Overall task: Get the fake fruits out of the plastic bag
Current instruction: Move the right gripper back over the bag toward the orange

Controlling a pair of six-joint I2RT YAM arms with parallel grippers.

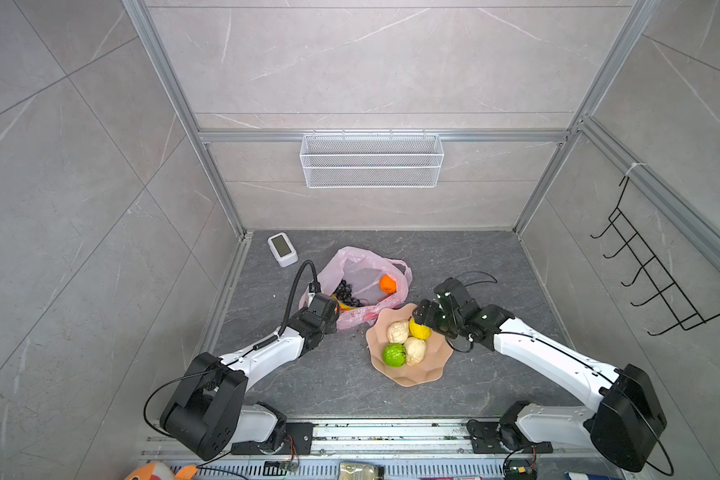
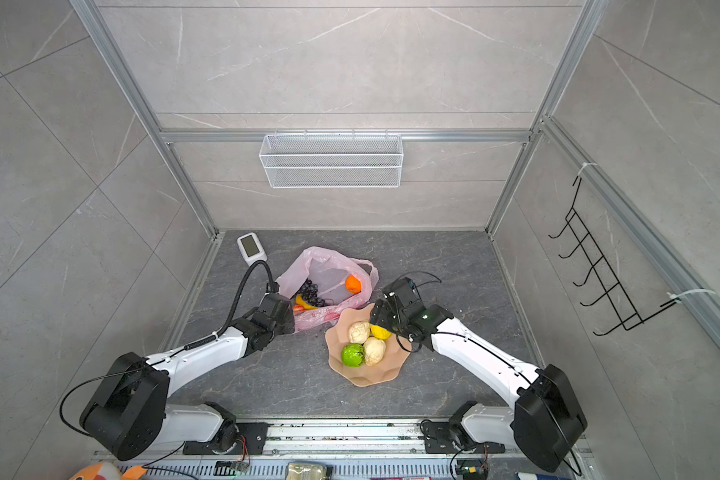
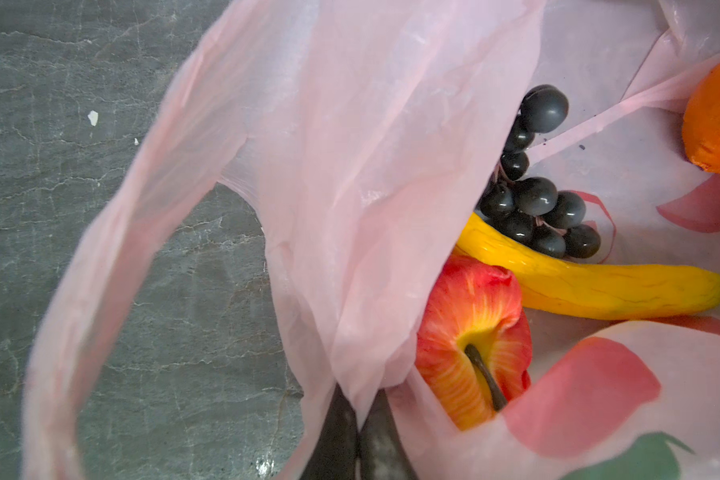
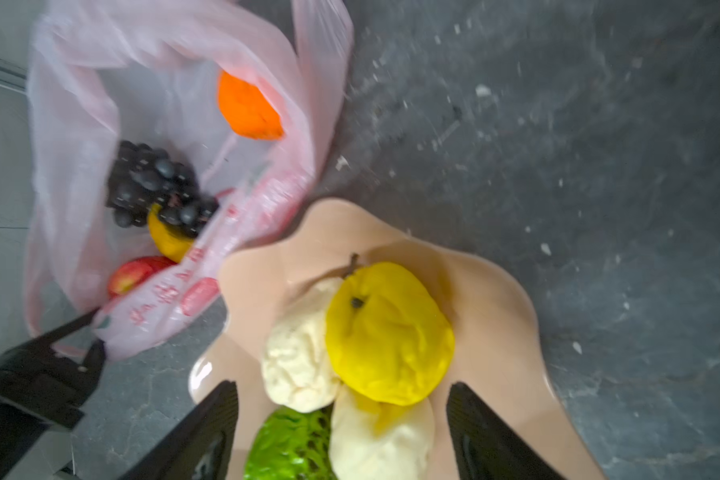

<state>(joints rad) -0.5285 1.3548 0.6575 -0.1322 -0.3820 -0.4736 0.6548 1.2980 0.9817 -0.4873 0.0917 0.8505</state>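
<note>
A: What carries it all?
B: A dark grey, veined table (image 1: 454, 249), dotted with pale flecks (image 4: 483, 89) out past the right gripper (image 4: 341, 390).
A: And lying on it?
B: The pink plastic bag (image 1: 362, 266), right at the left gripper (image 3: 357, 419). A peach scalloped plate (image 1: 416, 376) sits beneath the right gripper, its rim meeting the bag. A small white device (image 1: 282, 248) lies well beyond the left gripper, near the back corner.

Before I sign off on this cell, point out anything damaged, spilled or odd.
White flecks are scattered on the dark tabletop beside the plastic bag, like debris. The yellow fruit on the plate looks dented and creased; the orange fruit in the bag looks crushed too.
</note>
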